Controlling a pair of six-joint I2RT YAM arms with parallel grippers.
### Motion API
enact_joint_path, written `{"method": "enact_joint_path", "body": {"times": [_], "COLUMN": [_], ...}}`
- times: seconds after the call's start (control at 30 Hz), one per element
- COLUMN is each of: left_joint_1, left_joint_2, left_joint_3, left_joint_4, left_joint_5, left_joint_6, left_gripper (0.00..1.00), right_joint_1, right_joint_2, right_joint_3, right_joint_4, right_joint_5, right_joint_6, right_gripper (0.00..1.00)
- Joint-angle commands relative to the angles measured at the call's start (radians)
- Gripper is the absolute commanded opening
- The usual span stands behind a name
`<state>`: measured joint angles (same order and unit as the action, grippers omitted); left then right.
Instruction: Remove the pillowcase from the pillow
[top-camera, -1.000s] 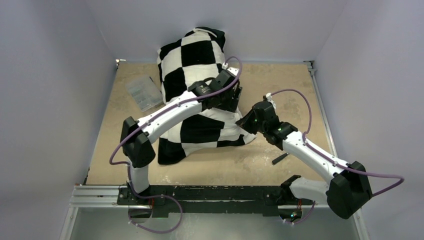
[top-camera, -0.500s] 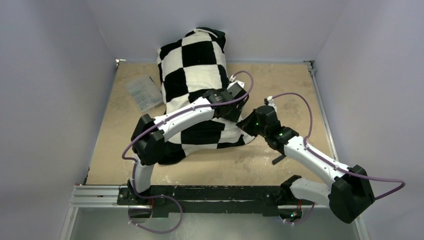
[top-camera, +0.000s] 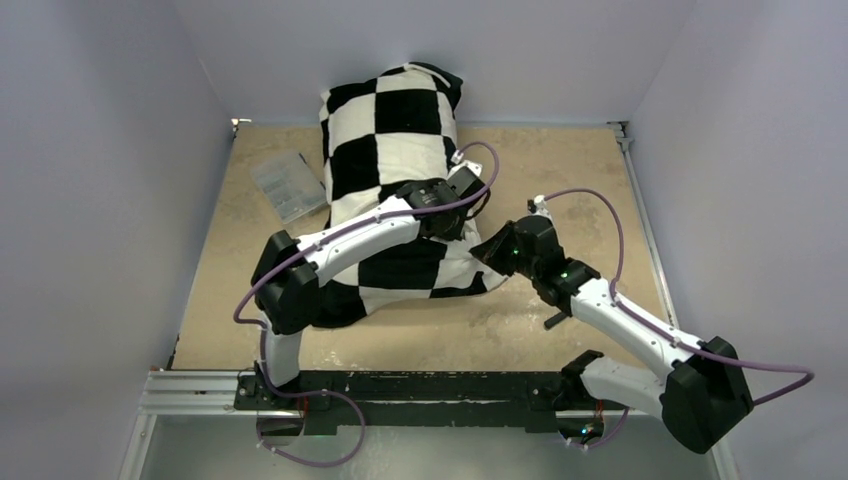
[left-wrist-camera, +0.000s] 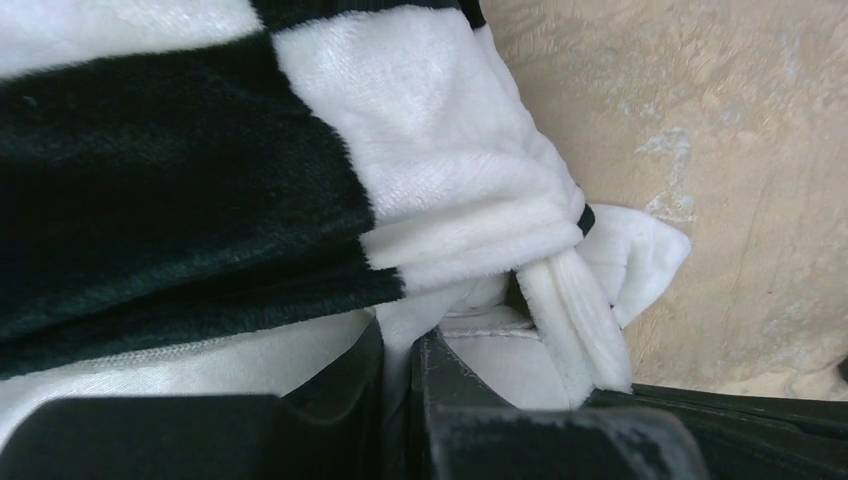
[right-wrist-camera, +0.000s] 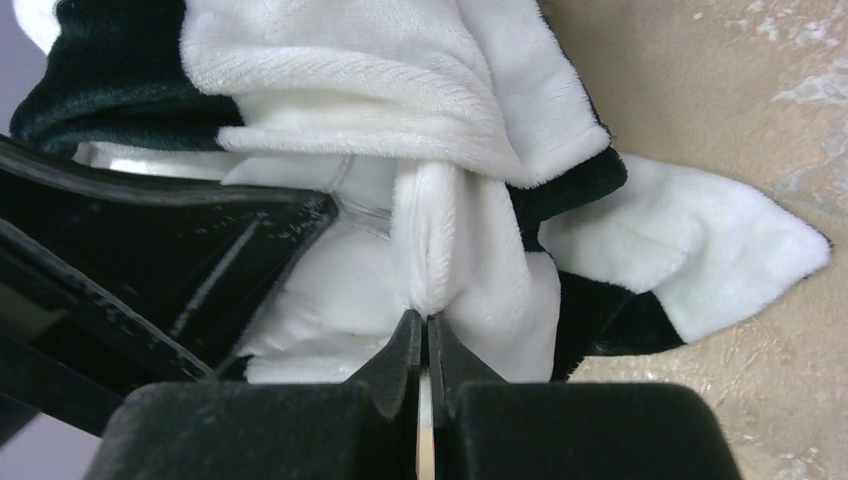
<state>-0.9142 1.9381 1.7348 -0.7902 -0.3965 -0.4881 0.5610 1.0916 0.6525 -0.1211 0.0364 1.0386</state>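
Observation:
The black-and-white checkered pillowcase lies from the back wall toward the table's middle, with the pillow inside it. Smooth white pillow fabric shows at the case's open near-right end. My left gripper sits at that opening. In the left wrist view its jaws are shut on a white fold that runs up into the fluffy pillowcase. My right gripper is close beside it. The right wrist view shows it shut on a fluffy white fold of the pillowcase, with pillow behind.
A clear plastic box lies on the tan table left of the pillowcase. A small black piece lies by the right forearm. Walls close in the left, back and right sides.
My left gripper moved down at the pillowcase's opening and went from open to shut on fabric. The right gripper stayed shut there. The pillowcase shifted slightly.

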Motion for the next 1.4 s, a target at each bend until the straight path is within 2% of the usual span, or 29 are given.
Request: {"method": "enact_joint_path", "body": {"times": [0.0, 0.2, 0.4, 0.7, 0.93, 1.1, 1.23, 1.37], "left_joint_1": [0.085, 0.216, 0.259, 0.328, 0.366, 0.367, 0.367, 0.367], "left_joint_2": [-0.110, -0.192, -0.245, -0.322, -0.324, -0.269, -0.249, -0.220], "left_joint_3": [0.018, -0.033, -0.049, -0.084, -0.049, 0.026, 0.044, 0.050], "left_joint_4": [0.045, 0.222, 0.293, 0.386, 0.421, 0.463, 0.515, 0.503], "left_joint_5": [-0.033, 0.147, 0.266, 0.522, 0.538, 0.574, 0.582, 0.560], "left_joint_6": [-0.014, -0.111, -0.175, -0.274, -0.284, -0.306, -0.318, -0.232], "left_gripper": [0.00, 0.00, 0.00, 0.00, 0.00, 0.00, 0.00, 0.00], "right_joint_1": [0.001, 0.001, 0.003, 0.002, 0.013, 0.015, 0.018, 0.020], "right_joint_2": [-0.041, -0.048, -0.028, 0.046, 0.182, 0.222, 0.339, 0.287], "right_joint_3": [-0.040, -0.091, -0.151, -0.171, -0.102, -0.069, -0.038, -0.016], "right_joint_4": [0.022, 0.052, 0.102, 0.195, 0.310, 0.300, 0.267, 0.248], "right_joint_5": [-0.035, -0.063, -0.078, -0.067, -0.113, -0.046, 0.016, 0.016], "right_joint_6": [-0.025, -0.026, -0.015, -0.001, -0.106, -0.119, -0.101, -0.097], "right_gripper": [0.00, 0.00, 0.00, 0.00, 0.00, 0.00, 0.00, 0.00]}}
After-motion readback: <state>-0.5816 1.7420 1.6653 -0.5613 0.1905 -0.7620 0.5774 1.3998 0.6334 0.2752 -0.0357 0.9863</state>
